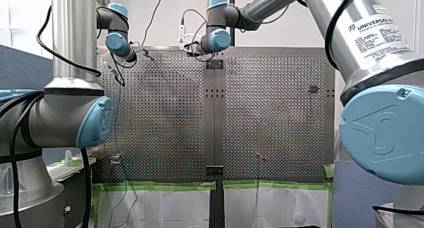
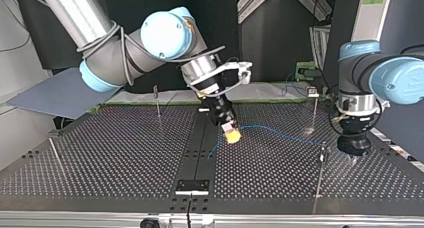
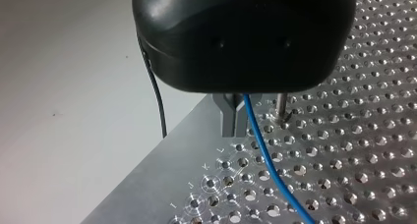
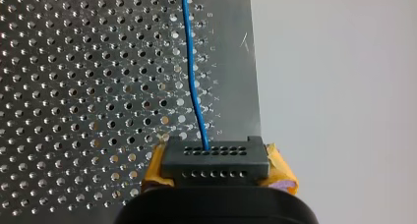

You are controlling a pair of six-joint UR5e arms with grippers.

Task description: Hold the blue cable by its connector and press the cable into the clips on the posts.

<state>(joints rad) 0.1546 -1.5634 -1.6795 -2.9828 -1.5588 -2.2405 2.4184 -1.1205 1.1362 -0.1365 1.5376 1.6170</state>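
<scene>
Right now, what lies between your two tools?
The blue cable, running from the connector in my right tool toward my left tool; the top view shows it.

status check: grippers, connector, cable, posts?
right gripper: shut on connector
connector: clamped between yellow pads
cable: plugged into connector, running slack over the table; clipped or not, can't tell
left gripper: low over table, right by the cable; grip can't be told
posts: upright
</scene>
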